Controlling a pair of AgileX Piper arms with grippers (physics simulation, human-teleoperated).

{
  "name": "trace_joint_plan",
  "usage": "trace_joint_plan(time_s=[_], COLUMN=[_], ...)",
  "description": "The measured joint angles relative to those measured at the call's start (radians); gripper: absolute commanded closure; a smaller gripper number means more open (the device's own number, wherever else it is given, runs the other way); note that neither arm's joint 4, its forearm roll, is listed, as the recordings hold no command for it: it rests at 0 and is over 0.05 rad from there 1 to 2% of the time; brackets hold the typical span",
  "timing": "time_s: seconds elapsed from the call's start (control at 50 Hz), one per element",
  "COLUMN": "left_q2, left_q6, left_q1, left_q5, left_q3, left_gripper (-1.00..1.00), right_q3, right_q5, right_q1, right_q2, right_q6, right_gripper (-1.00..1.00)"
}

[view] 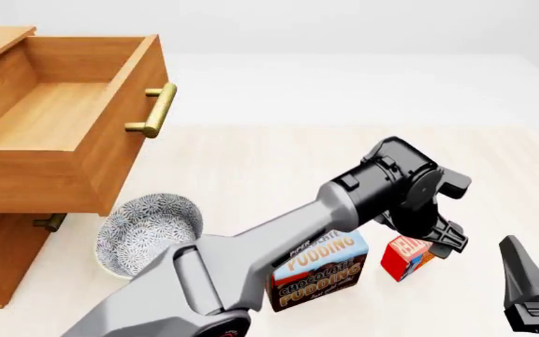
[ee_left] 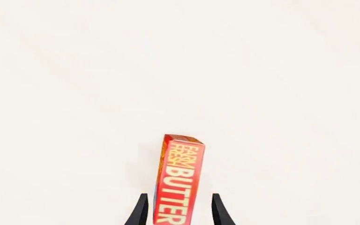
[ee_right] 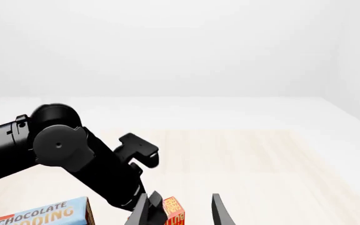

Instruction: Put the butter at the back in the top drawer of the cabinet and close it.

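Red butter [view: 406, 256] box stands on the pale wood table [view: 279, 168], on the right side of the front view, just right of the blue-and-brown pudding box [view: 319, 270]. White lettering shows on its face; an orange side faces the camera.

Left gripper [view: 443, 242] sits directly over the butter in the front view, its arm [view: 279, 246] reaching diagonally across from lower left. From the left wrist view the butter [ee_left: 178, 180] lies between the two dark fingertips [ee_left: 139, 211], with a sliver of gap visible on each side. Jaws spread, not clamped; whether a pad touches the box cannot be told.

Right gripper [view: 536, 302] appears at the lower right edge of the front view, near the butter but apart from it. In its own wrist view, the two fingers [ee_right: 221, 211] stand parted with nothing between them; the butter [ee_right: 174, 213] and the left arm [ee_right: 73, 154] lie beyond.

Top drawer [view: 64, 119] of the cabinet [view: 8, 260] is pulled out at upper left, interior bare wood, brass bar handle [view: 157, 109] on its front. A lower brass handle [view: 50, 222] peeks out beneath it. Patterned bowl [view: 148, 232] rests on the table just beside the cabinet, below the drawer's front corner, well apart from the butter.
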Motion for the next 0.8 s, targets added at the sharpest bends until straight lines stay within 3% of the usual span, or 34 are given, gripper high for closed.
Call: trace_joint_plan(time_s=[0.8], left_q2=[0.017], left_q6=[-0.019], left_q1=[-0.013], left_q5=[-0.030], left_q3=[0.026], left_gripper=[-1.00], right_q3=[0.000], right_q5=[0.000], right_q1=[0.000], right_q2=[0.000], right_q6=[0.000], right_gripper=[-1.00])
